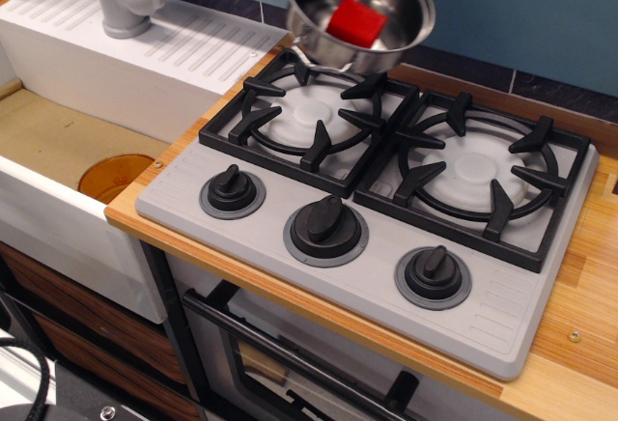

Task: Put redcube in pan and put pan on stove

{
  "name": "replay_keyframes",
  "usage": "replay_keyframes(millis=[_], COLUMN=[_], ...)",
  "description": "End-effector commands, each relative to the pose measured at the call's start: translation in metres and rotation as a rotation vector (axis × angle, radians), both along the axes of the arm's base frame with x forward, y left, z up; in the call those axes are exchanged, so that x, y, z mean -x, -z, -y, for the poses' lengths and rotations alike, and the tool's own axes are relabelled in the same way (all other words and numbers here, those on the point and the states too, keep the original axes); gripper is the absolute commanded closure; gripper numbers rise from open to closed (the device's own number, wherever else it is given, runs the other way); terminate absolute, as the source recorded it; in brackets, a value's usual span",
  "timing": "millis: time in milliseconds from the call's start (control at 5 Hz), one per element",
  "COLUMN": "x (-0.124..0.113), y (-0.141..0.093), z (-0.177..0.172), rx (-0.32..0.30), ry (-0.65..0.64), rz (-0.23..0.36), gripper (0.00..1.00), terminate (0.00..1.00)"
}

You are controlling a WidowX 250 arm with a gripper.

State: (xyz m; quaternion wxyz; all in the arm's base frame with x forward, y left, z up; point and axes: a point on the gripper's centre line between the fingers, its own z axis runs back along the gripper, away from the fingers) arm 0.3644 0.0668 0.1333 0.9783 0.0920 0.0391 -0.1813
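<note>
The pan [362, 11] is hanging in the air at the top of the view, tilted so its open mouth is facing this way, and the red cube [356, 19] is lying inside it against the lower wall. The gripper itself is out of sight above the edge of the view, so I cannot tell whether it is clenched or how it is gripping; something is plainly carrying the pan, most likely by the rim or the thin wire handle at the far top side.

Below and a little toward me from where the pan is being held, the stove [367, 276] is sitting with both burners bare. The left grate [309, 112] is lying almost straight under the pan, its back edge close beneath the pan's bottom; the right grate [473, 175] is further off to the side.

To my eye the pan is looking light, stiff and slick: polished steel with shallow curved walls, so a hold on the rim could be slipping if it is not firm. The cube is looking hard, matte and loose, free to slide while the pan is tilting, so levelling it before lowering seems wise. The raised grate prongs are offering an uneven seat.
</note>
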Motion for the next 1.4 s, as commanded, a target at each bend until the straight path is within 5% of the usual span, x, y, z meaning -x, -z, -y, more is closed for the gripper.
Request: replay_keyframes(millis=[0, 400, 600, 1000, 1200], x=[-0.002, -0.004, -0.007, -0.006, -0.001], y=[0.012, 0.04, 0.059, 0.067, 0.051], z=[-0.023, -0.035, -0.036, -0.035, -0.033], rx=[0.017, 0.047, 0.07, 0.096, 0.083], ry=[0.008, 0.003, 0.017, 0.023, 0.014], rz=[0.068, 0.093, 0.108, 0.104, 0.084], gripper=[1.0, 1.0, 0.0, 0.0, 0.0], terminate=[0.0, 0.0, 0.0, 0.0, 0.0])
